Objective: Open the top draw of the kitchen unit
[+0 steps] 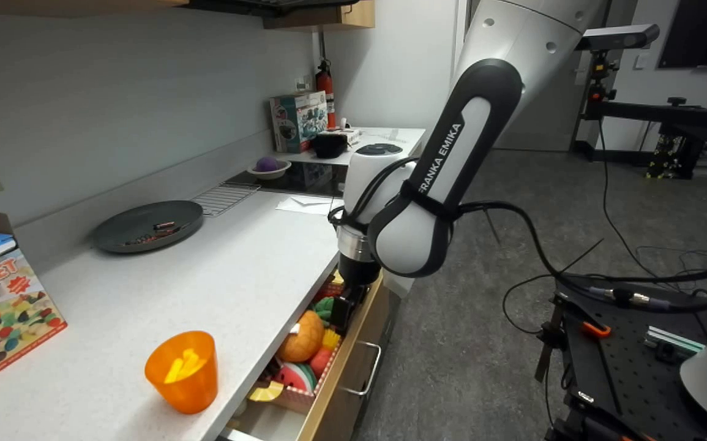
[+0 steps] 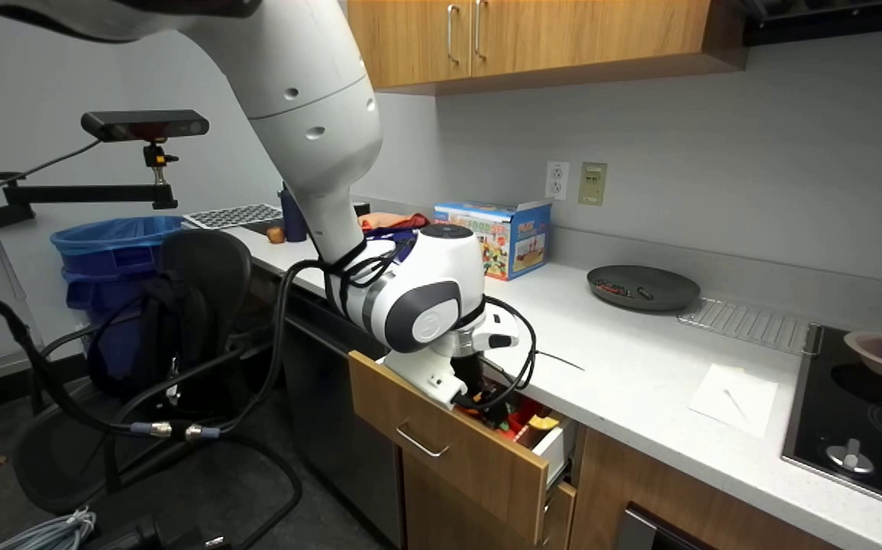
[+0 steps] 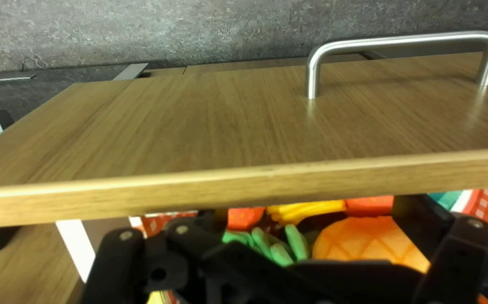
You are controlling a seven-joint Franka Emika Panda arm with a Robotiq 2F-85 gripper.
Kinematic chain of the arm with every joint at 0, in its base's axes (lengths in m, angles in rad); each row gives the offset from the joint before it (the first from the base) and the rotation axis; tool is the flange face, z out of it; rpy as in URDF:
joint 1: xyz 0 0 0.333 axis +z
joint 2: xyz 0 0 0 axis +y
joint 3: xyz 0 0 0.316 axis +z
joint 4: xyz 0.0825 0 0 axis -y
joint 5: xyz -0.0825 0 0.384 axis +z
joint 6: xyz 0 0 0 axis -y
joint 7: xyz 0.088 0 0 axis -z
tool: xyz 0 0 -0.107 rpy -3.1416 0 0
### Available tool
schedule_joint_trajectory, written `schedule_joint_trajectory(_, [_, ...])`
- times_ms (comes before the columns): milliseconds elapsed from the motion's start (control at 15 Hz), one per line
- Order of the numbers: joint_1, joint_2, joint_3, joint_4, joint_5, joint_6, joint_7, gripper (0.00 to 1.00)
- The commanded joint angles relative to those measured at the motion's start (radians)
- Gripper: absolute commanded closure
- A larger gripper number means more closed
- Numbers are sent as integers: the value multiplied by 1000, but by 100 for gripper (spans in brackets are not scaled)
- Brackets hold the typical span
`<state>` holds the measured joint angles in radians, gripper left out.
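Brown wood-fronted top drawer (image 2: pixel 479 462), wide, shallow, w/ white inner sides (image 2: pixel 557 446) and slim silver bar handle (image 3: pixel 404 41). Loc.: under the white countertop (image 2: pixel 616 367) of the brown wood-fronted kitchen unit (image 2: pixel 612 473). Cond.: part-way out, contents showing in both ext. views; full travel can't be told.

Contents (partial): orange round toy w/ crosshatched skin (image 3: pixel 366 240), green finger-shaped toy pcs (image 3: pixel 275 245), red-and-green toy melon slice (image 1: pixel 297 376).

Tool, qty 1: black two-finger gripper (image 3: pixel 313 219), fingers (image 3: pixel 421 221) spread apart, nothing pinched; sits down inside drawer, just behind front panel (image 3: pixel 210 135), handle on panel's outer face. Contact w/ panel: can't tell.

Step in hand (judged): drawing drawer out by pushing its front from within; prob. still early.

Handling notes (advice): bear fingers flat on panel's inner face, nr. handle, for an even pull; go straight out, no twist; keep tips shallow so toys don't jam; mind black cable loop (image 2: pixel 534 351) nr. drawer edge; don't sweep orange plastic cup (image 1: pixel 194 387) nr. countertop edge w/ the wrist; ease off before end-stop, then lift straight up, clear of panel.
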<state>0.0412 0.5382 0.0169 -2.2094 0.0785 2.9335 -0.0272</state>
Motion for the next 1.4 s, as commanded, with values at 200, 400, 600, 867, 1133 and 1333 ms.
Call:
schedule_joint_trajectory(200, [-23,-80,14,-175,1,-6,19,0])
schedule_joint_trajectory(400, [-23,-132,11,-257,3,5,27,0])
schedule_joint_trajectory(600, [-13,-182,-1,-335,-12,-5,27,0])
schedule_joint_trajectory(867, [-18,-239,1,-435,-8,-9,27,0])
schedule_joint_trajectory(1133, [-24,-306,18,-550,13,2,28,0])
schedule_joint_trajectory(1333, [-38,-344,55,-634,63,11,23,0])
